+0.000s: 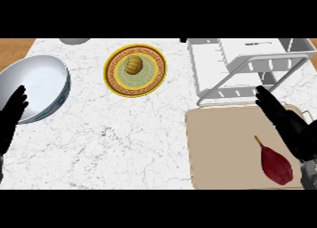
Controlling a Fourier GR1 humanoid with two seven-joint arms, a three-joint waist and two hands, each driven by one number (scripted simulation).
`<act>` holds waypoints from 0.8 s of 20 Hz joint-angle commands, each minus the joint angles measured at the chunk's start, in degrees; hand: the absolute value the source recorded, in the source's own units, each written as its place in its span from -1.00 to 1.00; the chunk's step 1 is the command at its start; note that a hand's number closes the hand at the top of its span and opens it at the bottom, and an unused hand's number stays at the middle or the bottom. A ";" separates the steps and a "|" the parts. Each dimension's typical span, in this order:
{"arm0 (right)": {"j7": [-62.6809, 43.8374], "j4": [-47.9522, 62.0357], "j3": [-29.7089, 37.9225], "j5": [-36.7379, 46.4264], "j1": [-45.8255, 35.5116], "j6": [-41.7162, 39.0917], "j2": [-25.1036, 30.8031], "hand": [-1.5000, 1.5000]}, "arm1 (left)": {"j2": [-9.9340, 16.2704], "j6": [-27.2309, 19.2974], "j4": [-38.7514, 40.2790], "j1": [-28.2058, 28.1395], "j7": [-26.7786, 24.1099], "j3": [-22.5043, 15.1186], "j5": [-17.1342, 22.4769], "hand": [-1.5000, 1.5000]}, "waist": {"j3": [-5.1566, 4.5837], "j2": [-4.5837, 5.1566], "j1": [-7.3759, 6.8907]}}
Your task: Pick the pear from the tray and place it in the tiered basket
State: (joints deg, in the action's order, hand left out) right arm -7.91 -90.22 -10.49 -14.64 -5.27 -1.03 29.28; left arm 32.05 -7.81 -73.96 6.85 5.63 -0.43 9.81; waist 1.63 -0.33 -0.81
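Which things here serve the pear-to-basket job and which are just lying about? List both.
For the job:
- dark red pear
- beige tray under it
- white tiered basket
- right hand, open above the tray

Lying about:
- yellow plate with a small orange-brown item
- large grey bowl
- left hand, open at the left edge

The light is bright and even over the whole frame, and it seems to come from above. The white marble counter (115, 142) at the centre shows no glare. The grey bowl (33, 87) at the upper left has a soft pale shine on its inside. The white wire basket (249, 67) at the upper right throws only faint shadows. Edges look slightly soft everywhere.
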 commanded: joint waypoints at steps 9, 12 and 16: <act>-3.98 15.92 2.44 -3.30 -7.99 10.89 -16.01 -1.00 | -17.04 5.66 -5.46 2.46 -8.67 -12.54 1.81 0.00 | -1.61 0.85 0.17; 9.43 16.37 3.27 -2.15 -4.39 10.71 -20.14 -1.00 | -15.77 7.87 -5.92 -1.79 -11.33 -11.25 2.45 0.00 | -1.59 0.42 0.36; 4.22 10.33 4.37 2.63 -7.55 7.80 -10.48 -1.00 | -18.58 6.18 -3.19 -0.79 -12.71 -11.62 -0.64 0.00 | -1.65 0.28 0.89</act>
State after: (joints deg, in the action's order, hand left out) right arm -3.42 -77.19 -6.91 -14.52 -11.28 7.64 15.43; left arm 15.48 -1.08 -77.77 7.12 -5.51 -11.32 10.61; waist 0.03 0.03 0.07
